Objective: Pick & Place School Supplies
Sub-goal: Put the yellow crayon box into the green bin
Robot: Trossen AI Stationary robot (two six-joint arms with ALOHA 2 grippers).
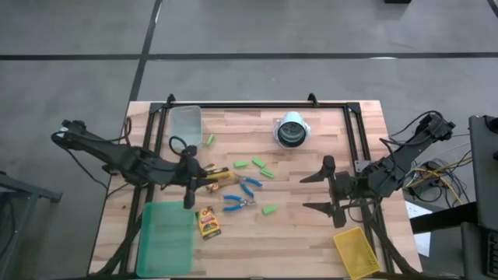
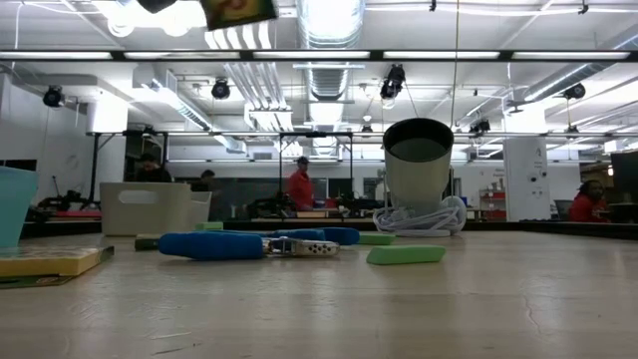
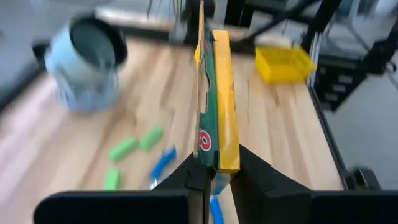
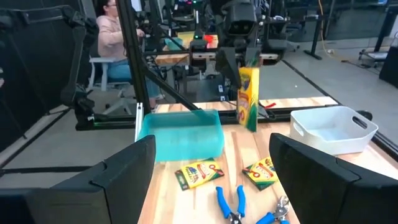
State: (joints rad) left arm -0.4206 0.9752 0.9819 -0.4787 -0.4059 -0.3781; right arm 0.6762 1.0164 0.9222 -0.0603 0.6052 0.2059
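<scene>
My left gripper (image 1: 202, 177) is shut on a yellow-and-green crayon box (image 4: 249, 98), held high over the table's left middle; the low view shows that box (image 2: 239, 10) at its top edge. Two more crayon boxes lie flat on the table, one (image 4: 199, 173) near the green tray and one (image 4: 261, 172) under the held box. Two blue-handled pliers (image 1: 249, 184) (image 1: 237, 204) and several light-green erasers (image 1: 258, 165) lie at the table's middle. My right gripper (image 1: 317, 190) waits open on the right side. My left gripper pinches the crayon box between its two fingers (image 3: 255, 174) at one short end (image 3: 215, 163), pads on the box's broad faces. The fingers come from above, slanting down toward the table's right. The box is lifted clear and stands on end beyond the fingertips.
A flat green tray (image 1: 166, 237) sits at the near left, a white bin (image 1: 185, 123) at the far left, a yellow bin (image 1: 356, 250) at the near right. A cup with a coiled white cord (image 1: 292, 130) stands at the far middle. People show in the room behind.
</scene>
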